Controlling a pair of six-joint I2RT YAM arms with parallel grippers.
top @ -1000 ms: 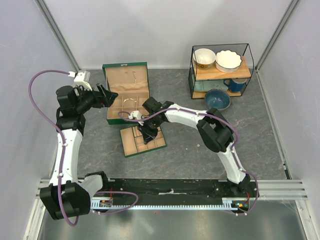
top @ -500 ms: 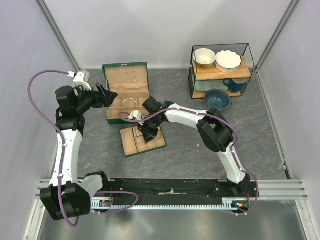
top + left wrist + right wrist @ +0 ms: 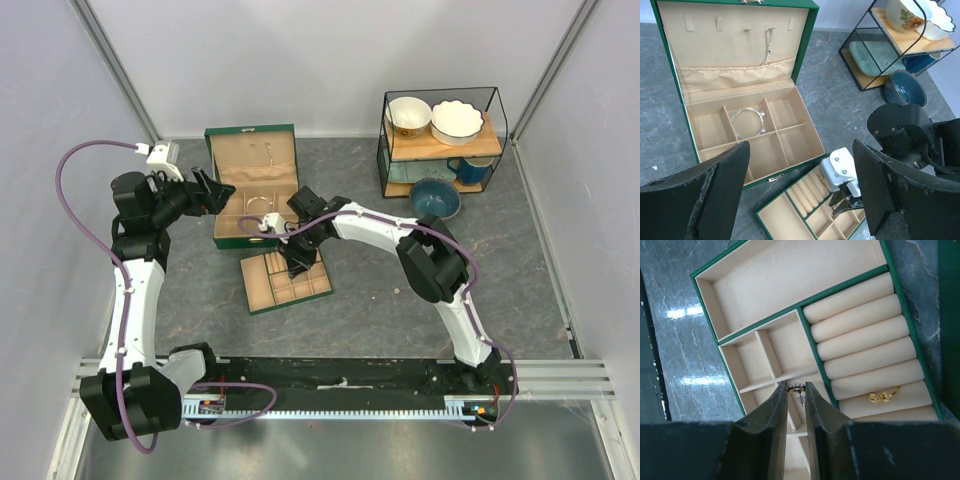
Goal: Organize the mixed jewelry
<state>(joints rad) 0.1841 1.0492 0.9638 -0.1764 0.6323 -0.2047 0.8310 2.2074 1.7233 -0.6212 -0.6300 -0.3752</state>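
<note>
A tiny pale stud [image 3: 799, 396] is pinched between the right gripper's [image 3: 796, 385] fingertips, above the small compartments of the tray [image 3: 762, 321], beside its ring rolls. A gold ring [image 3: 883, 397] sits in the rolls near the tray's end edge. The bangle [image 3: 747, 122] lies in the box's [image 3: 805, 65] middle back compartment. The left gripper [image 3: 800, 192] hangs wide open beside the box.

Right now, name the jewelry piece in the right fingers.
The tiny pale stud; the gold ring lies on the ring rolls, the bangle in the box.

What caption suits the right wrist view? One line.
Right gripper pinches a small stud above the tray; gold ring lodged in its rolls.
</note>
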